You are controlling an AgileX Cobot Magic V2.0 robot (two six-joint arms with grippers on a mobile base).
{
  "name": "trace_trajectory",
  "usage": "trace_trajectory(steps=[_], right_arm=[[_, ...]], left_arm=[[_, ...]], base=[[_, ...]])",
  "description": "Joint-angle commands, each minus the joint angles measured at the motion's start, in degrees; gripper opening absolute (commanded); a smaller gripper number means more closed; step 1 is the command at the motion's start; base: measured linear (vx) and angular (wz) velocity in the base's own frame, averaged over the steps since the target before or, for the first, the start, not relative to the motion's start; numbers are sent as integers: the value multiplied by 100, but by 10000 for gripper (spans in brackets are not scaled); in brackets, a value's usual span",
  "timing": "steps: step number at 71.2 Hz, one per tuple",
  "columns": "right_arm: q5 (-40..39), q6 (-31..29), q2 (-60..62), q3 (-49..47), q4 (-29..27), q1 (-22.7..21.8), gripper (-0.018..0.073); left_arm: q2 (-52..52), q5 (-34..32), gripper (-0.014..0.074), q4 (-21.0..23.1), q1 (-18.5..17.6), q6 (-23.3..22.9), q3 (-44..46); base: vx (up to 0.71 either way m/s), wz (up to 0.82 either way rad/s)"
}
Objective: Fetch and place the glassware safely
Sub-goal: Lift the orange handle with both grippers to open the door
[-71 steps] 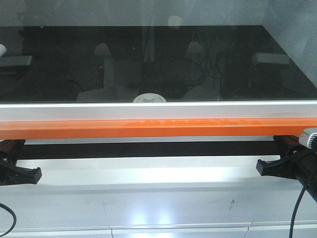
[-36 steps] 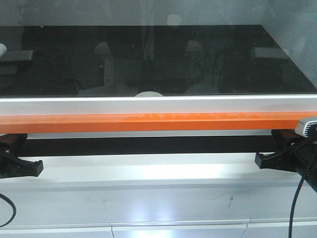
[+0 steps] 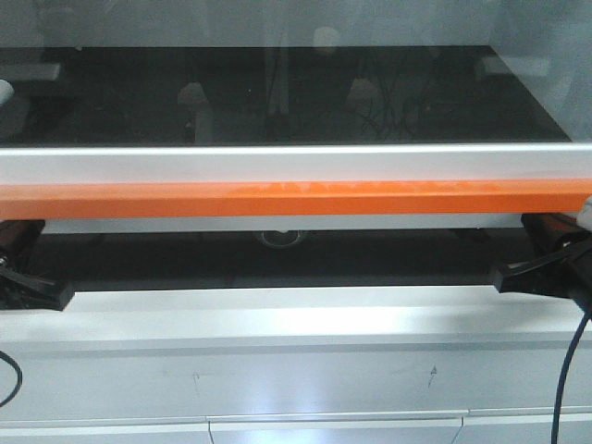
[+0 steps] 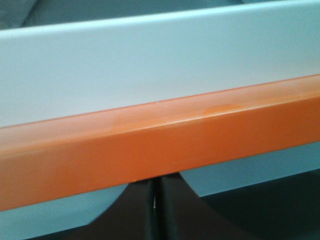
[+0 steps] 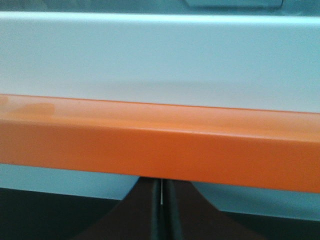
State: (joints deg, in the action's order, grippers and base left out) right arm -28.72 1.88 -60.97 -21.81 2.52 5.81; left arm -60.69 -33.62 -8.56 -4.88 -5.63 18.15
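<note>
A glass sash with a white frame (image 3: 296, 165) and an orange handle bar (image 3: 296, 199) spans the exterior view. Just under its lower edge, in the dark opening, only the bottom of the glassware's clear body peeks out; its lid is hidden behind the sash frame. My left gripper (image 3: 63, 294) is shut, low at the left end of the opening. In the left wrist view its tips (image 4: 155, 184) sit right below the orange bar (image 4: 160, 145). My right gripper (image 3: 504, 276) is shut as well, tips (image 5: 161, 184) tucked beneath the bar (image 5: 160, 145).
A white counter ledge (image 3: 296, 324) runs along the front below the opening, with drawer fronts (image 3: 333, 430) under it. The dark glass (image 3: 277, 92) reflects cables and equipment. Black cables (image 3: 566, 370) hang at the right.
The sash and its orange bar have risen, widening the dark gap beneath. Both grippers moved up with it. The lid, earlier seen through the glass, is now hidden behind the frame; the glassware's bottom shows below the bar.
</note>
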Motion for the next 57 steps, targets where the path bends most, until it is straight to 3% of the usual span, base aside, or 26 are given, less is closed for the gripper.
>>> trace_trajectory(steps=[1, 22, 32, 47, 57], right_arm=[[-2157, -93, 407, -511, 57, -25, -1], [-1593, -13, 793, -507, 117, -25, -1], [-717, 499, 1193, -451, 619, -25, -1], [-30, 1362, 2003, 85, 1562, -25, -1], [199, 1881, 2516, 602, 1750, -25, -1]], left_arm=[[387, -1638, -7, 224, 1, -10, 572], [939, -764, -7, 205, 1, -75, 705], [1319, 37, -7, -346, 1, -422, 705], [2185, 1162, -7, -1544, 1, -1651, 505], [2688, 1702, -7, -1725, 1, -2144, 73]], base=[[0, 0], [0, -1], [0, 0], [0, 0], [0, 0]])
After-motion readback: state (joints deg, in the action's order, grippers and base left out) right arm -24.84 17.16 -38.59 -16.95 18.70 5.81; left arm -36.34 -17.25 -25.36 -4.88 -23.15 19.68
